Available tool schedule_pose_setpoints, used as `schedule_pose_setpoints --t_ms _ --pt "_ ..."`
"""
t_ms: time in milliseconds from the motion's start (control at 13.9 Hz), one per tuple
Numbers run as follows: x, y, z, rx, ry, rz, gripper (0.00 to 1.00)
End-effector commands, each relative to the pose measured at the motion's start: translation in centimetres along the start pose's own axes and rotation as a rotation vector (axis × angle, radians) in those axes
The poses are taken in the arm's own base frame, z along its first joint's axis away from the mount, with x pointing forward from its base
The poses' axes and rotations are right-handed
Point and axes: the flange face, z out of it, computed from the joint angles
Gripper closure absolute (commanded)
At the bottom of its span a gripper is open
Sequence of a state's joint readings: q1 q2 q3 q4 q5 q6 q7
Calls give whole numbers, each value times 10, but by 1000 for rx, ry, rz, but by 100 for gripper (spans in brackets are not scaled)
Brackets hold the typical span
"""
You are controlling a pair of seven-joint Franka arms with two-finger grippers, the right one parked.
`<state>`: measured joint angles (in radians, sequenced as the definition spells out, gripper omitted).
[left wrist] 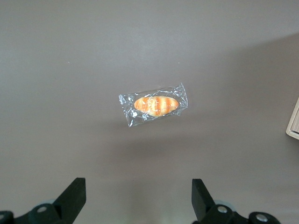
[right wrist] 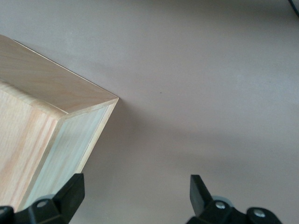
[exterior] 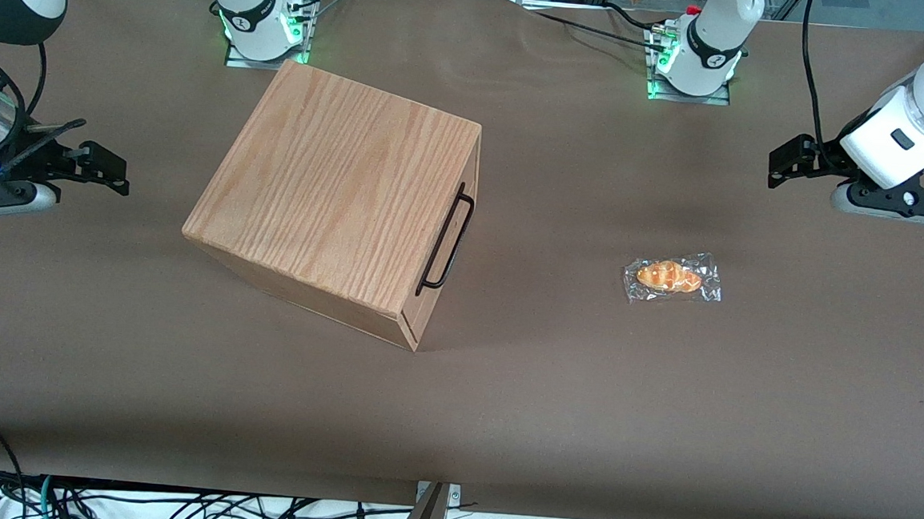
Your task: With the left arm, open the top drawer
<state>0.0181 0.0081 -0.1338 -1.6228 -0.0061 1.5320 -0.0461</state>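
Note:
The large oak-grain box (exterior: 338,192) stands on the brown table. Its top drawer is shut, its front (exterior: 430,302) facing the working arm's end of the table. The long thin black wire handle (exterior: 446,241) lies along that front. My left arm's gripper (exterior: 776,168) hangs above the table toward the working arm's end, far from the handle and a little farther from the front camera than it. In the left wrist view the gripper (left wrist: 138,186) is open and empty, with bare table between its fingers. A corner of the box (left wrist: 294,123) shows in that view.
A wrapped orange bread roll (exterior: 672,277) lies on the table between the box and my gripper, nearer the front camera than the gripper; it shows in the left wrist view (left wrist: 155,105) too. The arm bases (exterior: 691,61) stand at the table's back edge.

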Motion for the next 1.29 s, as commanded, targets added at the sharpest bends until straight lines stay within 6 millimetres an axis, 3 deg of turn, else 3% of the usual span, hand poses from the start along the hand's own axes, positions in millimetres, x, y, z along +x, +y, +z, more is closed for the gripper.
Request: schedule_pose_setpoints --t_ms 0,574,862,1221 --pt "0 2 -5 -11 3 2 0" --pt "6 20 7 -22 -27 40 0" --pt "18 95 10 -41 -22 165 0" --pt "56 185 43 -187 -15 274 0"
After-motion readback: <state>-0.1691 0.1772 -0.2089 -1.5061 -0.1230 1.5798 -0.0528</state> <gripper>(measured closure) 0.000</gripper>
